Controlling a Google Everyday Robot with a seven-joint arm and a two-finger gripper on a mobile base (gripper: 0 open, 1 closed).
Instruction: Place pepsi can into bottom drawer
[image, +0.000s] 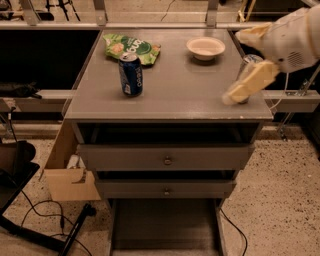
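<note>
Pincer (241, 89) is hovering at frame right, well apart from pepsi can (131, 75); it's open. Should be swinging left, approaching can at mid-height.

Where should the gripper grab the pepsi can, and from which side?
Probably mid-height on the pepsi can, closing across its round wall: it stands upright on the cabinet top. Come from the right, where the gripper hovers by the silver can; the green chip bag crowds the can's rear.
</note>
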